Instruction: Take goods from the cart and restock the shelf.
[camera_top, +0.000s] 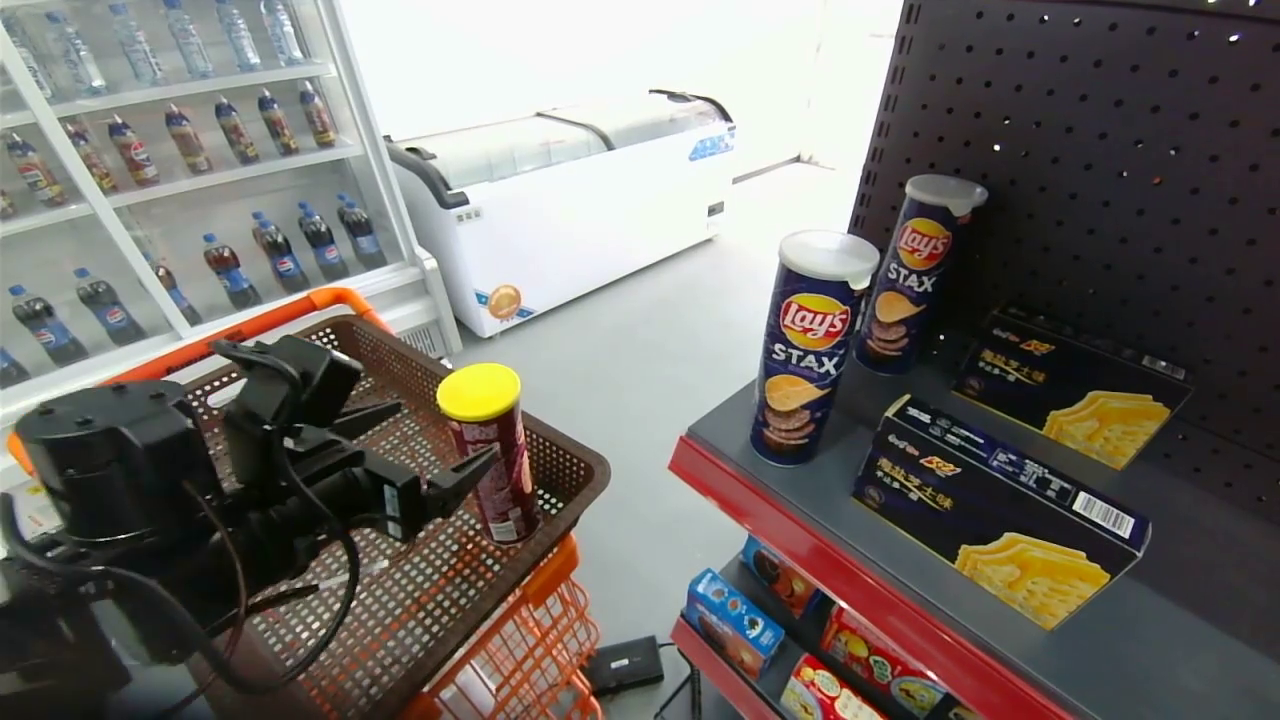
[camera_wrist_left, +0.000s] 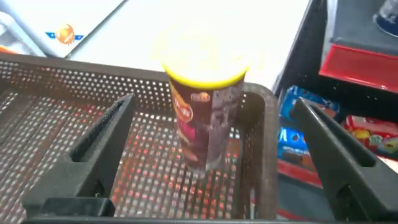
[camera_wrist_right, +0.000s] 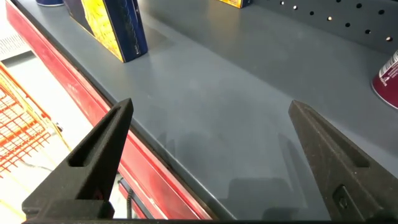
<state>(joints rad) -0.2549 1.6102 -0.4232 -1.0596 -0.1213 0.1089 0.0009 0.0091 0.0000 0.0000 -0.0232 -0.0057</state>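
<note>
Head view: bright, lit by strong daylight from the far end of the room. The floor (camera_top: 640, 370) burns out to white behind the chest freezer (camera_top: 570, 200). Pegboard (camera_top: 1100, 150) is dark, its holes still legible. The uprights of the drinks cooler (camera_top: 150, 180) lean and bow toward the edge.

Left wrist view: background overexposed. The yellow lid (camera_wrist_left: 202, 59) of the can (camera_wrist_left: 205, 130) is flared and smeared, the can body blurred, the basket (camera_wrist_left: 50, 118) mesh soft.

Right wrist view: even, diffuse light on the shelf (camera_wrist_right: 205, 68), with faint soft shadows beneath the right gripper (camera_wrist_right: 211, 104). Its fingers (camera_wrist_right: 93, 155) are soft-edged.
</note>
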